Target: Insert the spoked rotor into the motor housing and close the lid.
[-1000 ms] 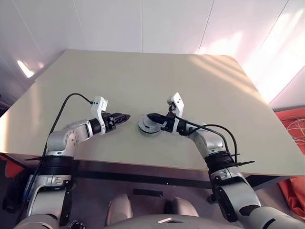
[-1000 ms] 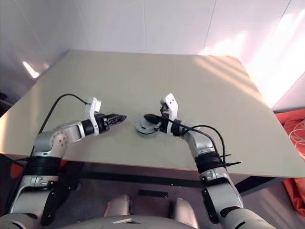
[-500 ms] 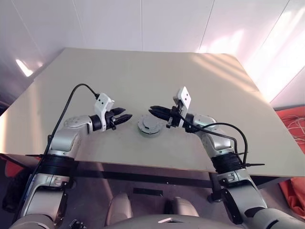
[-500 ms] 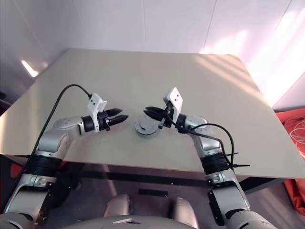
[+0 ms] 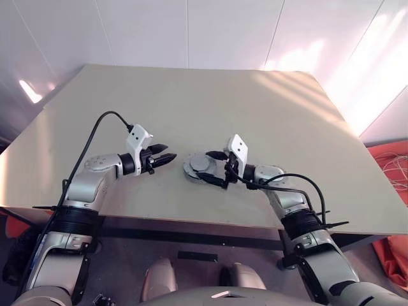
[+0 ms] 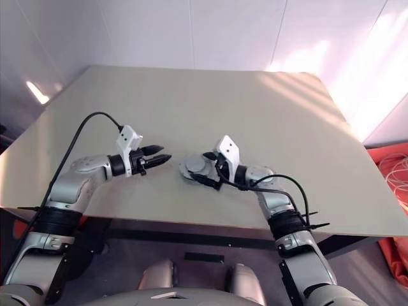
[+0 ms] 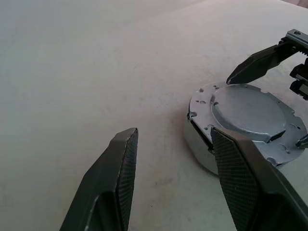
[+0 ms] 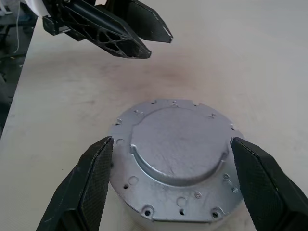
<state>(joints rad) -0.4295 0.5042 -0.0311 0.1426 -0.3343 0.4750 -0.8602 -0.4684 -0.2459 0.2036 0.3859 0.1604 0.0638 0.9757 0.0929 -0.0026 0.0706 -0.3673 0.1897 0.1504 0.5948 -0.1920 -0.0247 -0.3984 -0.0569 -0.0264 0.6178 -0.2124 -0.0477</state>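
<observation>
From the head camera, a beige surface (image 5: 255, 115) carries the closed motor housing (image 5: 199, 168), a round silver-grey unit lying flat near the front edge. The right claw (image 5: 213, 168) is spread wide with one finger on each side of the housing, gripping nothing. The left claw (image 5: 164, 156) hangs just beside the housing, on its left, fingers parted and empty, tips aimed at it.

In the left wrist view, the left claw's two dark fingers (image 7: 120, 178) stand apart over bare surface. The housing (image 7: 243, 127) sits just past one fingertip, its lid (image 7: 246, 111) down flat on top, a raised round plate with small screw holes around the flange. The rotor cannot be seen; the contents are hidden under the lid.

In the right wrist view, the right claw's fingers (image 8: 91, 183) straddle the housing (image 8: 177, 159), their tips right at its rim on both sides.
</observation>
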